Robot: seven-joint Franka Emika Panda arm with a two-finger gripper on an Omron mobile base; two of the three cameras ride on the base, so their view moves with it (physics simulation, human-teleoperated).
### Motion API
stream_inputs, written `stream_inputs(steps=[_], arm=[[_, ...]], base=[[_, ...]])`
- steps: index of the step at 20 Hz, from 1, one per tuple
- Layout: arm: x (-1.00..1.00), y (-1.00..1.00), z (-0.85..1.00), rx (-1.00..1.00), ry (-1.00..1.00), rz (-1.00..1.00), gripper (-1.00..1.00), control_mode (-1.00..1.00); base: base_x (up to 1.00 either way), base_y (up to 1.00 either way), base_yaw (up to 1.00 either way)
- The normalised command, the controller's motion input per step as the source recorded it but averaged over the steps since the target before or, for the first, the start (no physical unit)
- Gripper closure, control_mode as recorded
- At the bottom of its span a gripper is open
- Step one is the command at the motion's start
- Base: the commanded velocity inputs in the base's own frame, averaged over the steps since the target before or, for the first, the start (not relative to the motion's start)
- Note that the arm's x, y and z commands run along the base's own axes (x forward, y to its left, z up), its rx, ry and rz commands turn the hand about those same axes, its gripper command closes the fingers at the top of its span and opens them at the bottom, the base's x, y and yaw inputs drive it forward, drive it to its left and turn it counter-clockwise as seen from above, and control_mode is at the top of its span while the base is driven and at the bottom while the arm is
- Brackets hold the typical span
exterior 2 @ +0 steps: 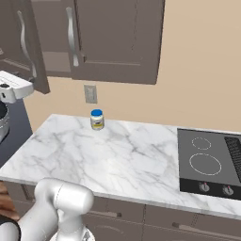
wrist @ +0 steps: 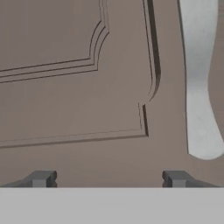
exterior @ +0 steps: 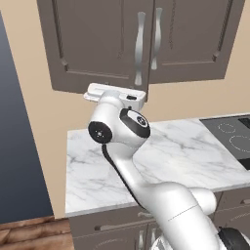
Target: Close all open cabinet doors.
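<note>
Dark finger tips of the gripper (wrist: pixel 109 179) stand wide apart, released, with nothing between them, close against the lower face of the left cabinet door (wrist: pixel 87 87), beside its silver handle (wrist: pixel 199 87). In the left base view that door (exterior: pixel 97 44) hangs ajar, its lower corner reaching below the right cabinet door (exterior: pixel 195 39). Below lies the marble counter (exterior 2: pixel 117 155) with a small jar (exterior 2: pixel 97 119) near the wall and a cooktop (exterior 2: pixel 212 160) to the right.

Grey-brown cabinet doors (exterior: pixel 100 44), silver handles (exterior: pixel 140 49), white-grey marbled counter (exterior 2: pixel 127 160).
</note>
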Motion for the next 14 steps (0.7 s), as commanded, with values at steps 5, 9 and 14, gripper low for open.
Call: stream_inputs(steps=[5, 9, 14], arm=[[0.39, -0.26, -0.01, 0.00, 0.00, 0.07, -1.00, -1.00], [0.38, -0.18, 0.00, 0.01, 0.00, 0.07, -1.00, -1.00], [0.40, -0.14, 0.00, 0.00, 0.00, 0.07, -1.00, -1.00]], base=[[0.00, 0.00, 0.00], [0.00, 0.00, 0.00], [0.00, 0.00, 0.00]])
